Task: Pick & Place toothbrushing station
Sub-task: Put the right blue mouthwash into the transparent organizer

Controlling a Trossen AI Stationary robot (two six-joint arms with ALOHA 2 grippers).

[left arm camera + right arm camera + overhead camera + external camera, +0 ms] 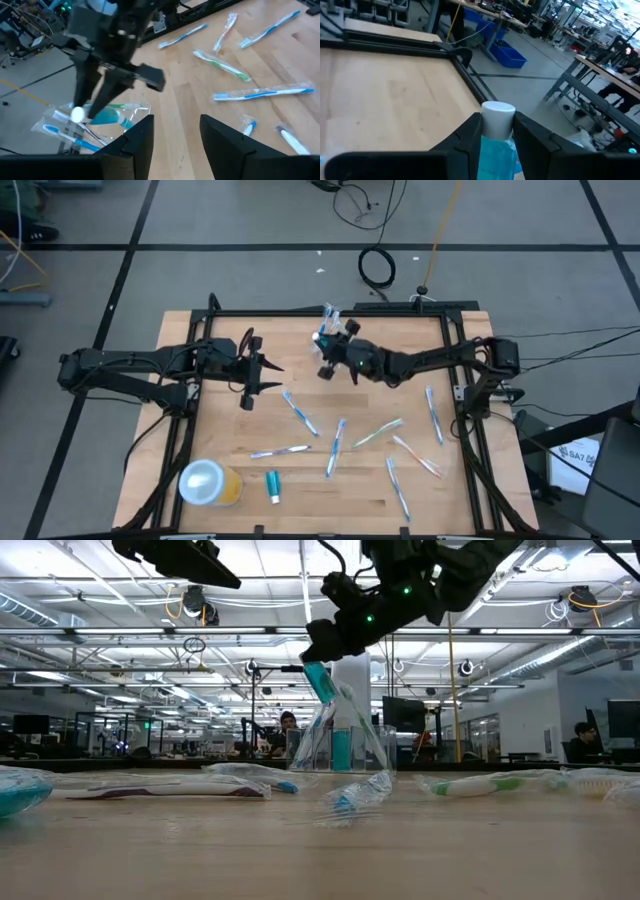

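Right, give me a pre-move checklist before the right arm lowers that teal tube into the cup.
1. Tube held: ok. The right gripper has its fingers closed on the teal tube, white cap pointing forward.
2. Tube above target: ok. In the low view it hangs tilted over the clear cup.
3. Cup upright: ok; toothbrushes and a tube already stand in it.
4. Room left in the cup: cannot tell.
5. Left gripper clear of the path: ok. It is open, off to the cup's side.
6. Loose toothbrushes out of the way: ok; they lie nearer the front of the table.
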